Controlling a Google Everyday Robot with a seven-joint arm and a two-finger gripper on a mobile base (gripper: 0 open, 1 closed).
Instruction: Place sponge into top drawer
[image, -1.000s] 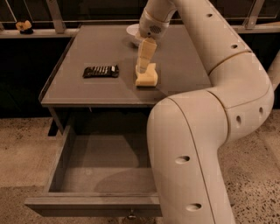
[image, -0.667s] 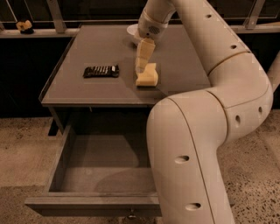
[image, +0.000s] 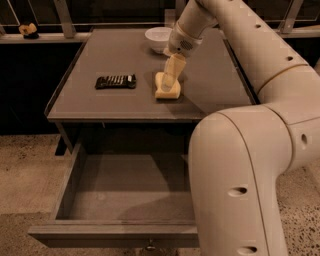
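The gripper (image: 171, 80) is above the sponge (image: 161, 91), at 3 o'clock from the black bar (image: 116, 81); its closure I cannot tell. Next, once the sponge is surely held: lift it toward 6 o'clock, into the top drawer (image: 125, 187).

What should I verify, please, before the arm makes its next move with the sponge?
1. Sponge lies on the tabletop: ok.
2. Gripper is down at the sponge: not yet.
3. Hold on the sponge is secure: cannot tell.
4. Top drawer is pulled open below the tabletop: ok.
5. Black bar lies apart from the sponge: ok.
6. White bowl stands behind, apart from the sponge: ok.
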